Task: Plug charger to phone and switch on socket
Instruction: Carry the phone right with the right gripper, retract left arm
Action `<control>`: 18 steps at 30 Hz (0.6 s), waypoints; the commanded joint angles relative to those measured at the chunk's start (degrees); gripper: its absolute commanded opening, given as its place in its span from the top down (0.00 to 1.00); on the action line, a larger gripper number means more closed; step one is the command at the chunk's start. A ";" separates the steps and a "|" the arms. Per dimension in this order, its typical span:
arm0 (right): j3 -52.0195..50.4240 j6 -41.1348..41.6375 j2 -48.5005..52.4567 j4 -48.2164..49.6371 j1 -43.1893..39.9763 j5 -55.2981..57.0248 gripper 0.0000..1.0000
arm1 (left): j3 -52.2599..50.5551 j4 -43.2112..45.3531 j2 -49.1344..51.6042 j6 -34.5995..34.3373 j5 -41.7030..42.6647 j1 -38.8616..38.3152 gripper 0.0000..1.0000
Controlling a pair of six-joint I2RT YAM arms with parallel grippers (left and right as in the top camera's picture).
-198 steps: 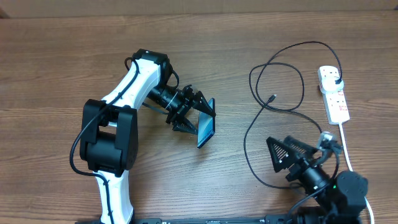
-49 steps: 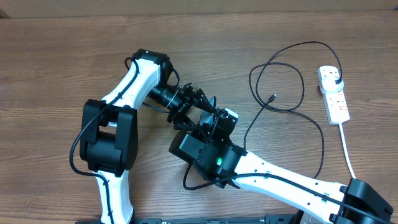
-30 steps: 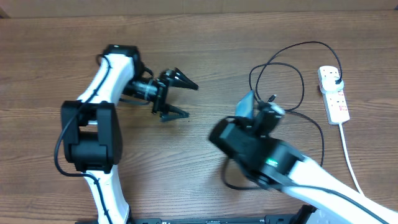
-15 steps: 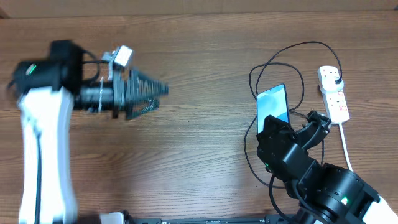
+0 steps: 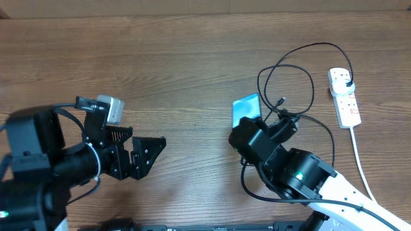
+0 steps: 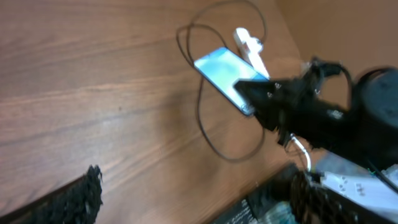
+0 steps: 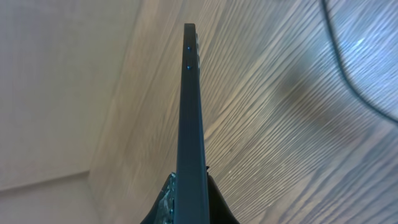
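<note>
The right gripper [image 7: 189, 210] is clamping the phone [image 5: 246, 108] on edge right of centre, near the charger [image 5: 282, 101] and its loose tip. The left gripper [image 5: 140, 149] is hanging open, empty, near left. Plugging in and switching the far-right socket [image 5: 345, 97] are seemingly both waiting.

Left arm [image 5: 32, 136]: bulky black housings, thin black cables [image 5: 87, 102] looped over the top, 1 small grey-white camera box [image 5: 110, 109] at the wrist. Left gripper [image 5: 138, 146]: 2 black triangular fingers [image 6: 68, 199] with ribbed, serrated inner edges. Right arm [image 5: 286, 163]: rounded black joint housings, 1 green status light [image 5: 297, 175], glossy white link [image 5: 347, 196] behind. Right gripper [image 7: 190, 202]: fingers [image 7: 164, 208] dark, rough-textured, only the tips visible.
</note>
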 commanded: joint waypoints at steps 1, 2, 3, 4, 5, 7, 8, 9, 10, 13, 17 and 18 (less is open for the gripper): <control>0.31 -5.70 0.15 5.18 -0.13 -2.27 0.96 | -12.04 7.08 -0.33 -10.75 -2.49 0.13 0.00; 0.31 -9.03 0.13 7.37 -0.13 -3.13 0.96 | -14.91 9.42 -0.28 -13.49 -1.77 0.13 0.00; 0.31 -12.52 -0.04 9.46 -0.20 -4.11 0.96 | -18.14 12.31 0.17 -16.63 -0.11 0.13 0.01; 0.31 -16.48 -0.33 11.72 -0.46 -5.75 0.96 | -21.24 15.43 0.90 -19.34 2.38 0.13 0.00; 0.31 -19.34 -0.68 13.16 -0.79 -7.65 0.96 | -23.45 18.03 1.64 -21.20 4.55 0.13 0.00; 0.31 -23.98 -1.90 15.37 -2.03 -12.74 0.96 | -27.87 24.50 4.04 -24.92 9.64 0.13 0.00; 0.31 -25.97 -2.86 16.04 -3.06 -15.98 0.96 | -29.55 27.41 5.51 -26.84 11.58 0.13 0.00; 0.31 -27.89 -3.87 16.26 -4.35 -19.04 0.96 | -30.84 29.81 7.04 -28.63 13.09 0.13 0.00; 0.31 -29.46 -4.85 16.02 -5.95 -21.92 0.96 | -31.91 31.89 8.76 -30.47 14.53 0.13 0.01; 0.26 -30.86 -7.30 13.14 -11.13 -28.72 0.96 | -32.96 35.32 13.29 -32.26 18.67 0.11 0.01; -1.92 -32.15 -9.75 10.88 -17.77 -31.54 0.96 | -32.96 39.36 19.58 -32.26 28.89 0.09 0.00; -3.28 -32.15 -10.16 12.44 -19.04 -33.22 0.96 | -32.96 40.33 20.94 -32.37 31.61 0.09 0.00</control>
